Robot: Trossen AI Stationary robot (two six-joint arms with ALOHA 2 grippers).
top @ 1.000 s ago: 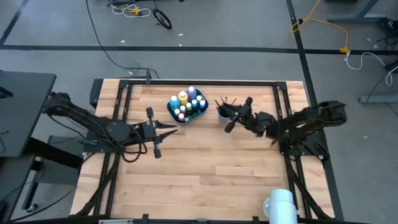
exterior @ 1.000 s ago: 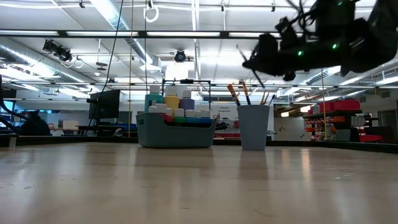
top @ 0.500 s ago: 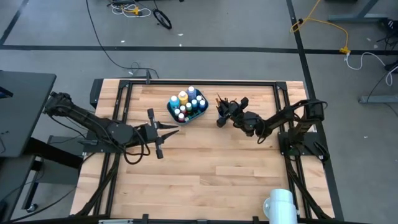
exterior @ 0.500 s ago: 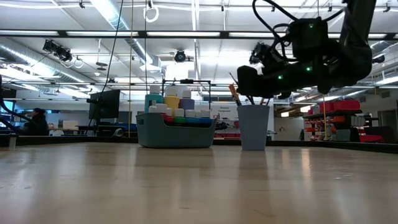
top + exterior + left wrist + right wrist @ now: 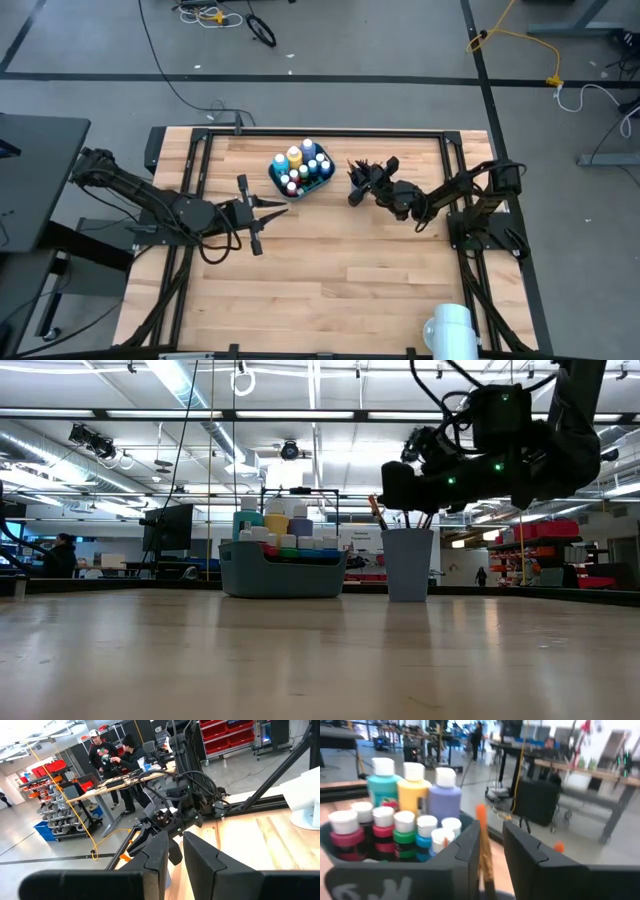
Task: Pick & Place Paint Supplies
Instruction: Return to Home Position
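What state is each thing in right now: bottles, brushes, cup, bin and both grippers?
paint bottles: capped, upright, packed in the teal bin
teal bin: upright, full
paintbrushes: standing in the blue cup
blue cup: upright, beside the bin
right gripper: just above the cup, fingers slightly apart, empty
left gripper: over the table left of the bin, fingers slightly apart, empty

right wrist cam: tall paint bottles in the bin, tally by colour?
Teal bottle: 1
Yellow bottle: 1
Lavender bottle: 1
Total: 3
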